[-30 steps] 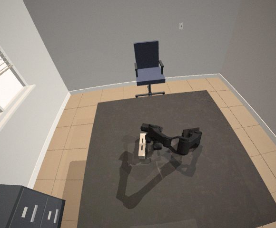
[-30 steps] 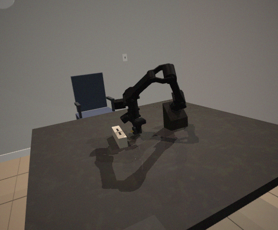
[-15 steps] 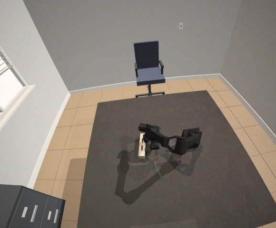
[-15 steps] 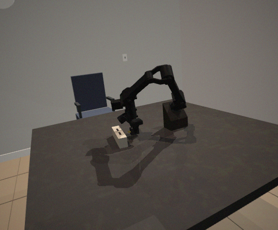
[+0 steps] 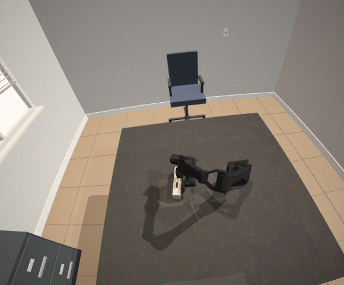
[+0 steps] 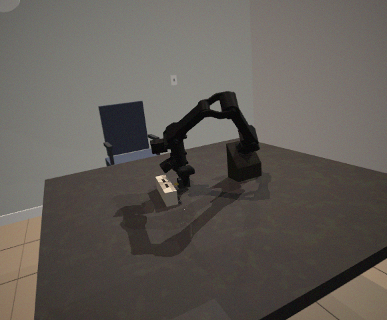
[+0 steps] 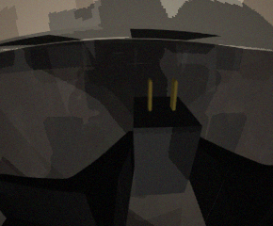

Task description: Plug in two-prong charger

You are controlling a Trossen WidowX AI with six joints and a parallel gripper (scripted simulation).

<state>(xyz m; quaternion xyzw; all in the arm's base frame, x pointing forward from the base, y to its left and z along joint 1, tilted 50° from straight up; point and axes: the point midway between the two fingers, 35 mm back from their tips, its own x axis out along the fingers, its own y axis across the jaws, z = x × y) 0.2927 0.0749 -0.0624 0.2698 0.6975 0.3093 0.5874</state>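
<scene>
gripper (image 6: pixel 183 179) clamped on charger (image 7: pixel 167 116) | two brass prongs (image 7: pixel 151 96) pointing out ahead, not inserted | charger low over table (image 6: pixel 290 223), just beside white strip (image 6: pixel 166 190) | strip slots (image 6: pixel 166 186) facing up, uncovered

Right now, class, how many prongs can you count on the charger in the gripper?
2. In the wrist view, the charger, held shut in the gripper, shows a left prong and a right prong, side by side, pointing away. None seem hidden.
</scene>
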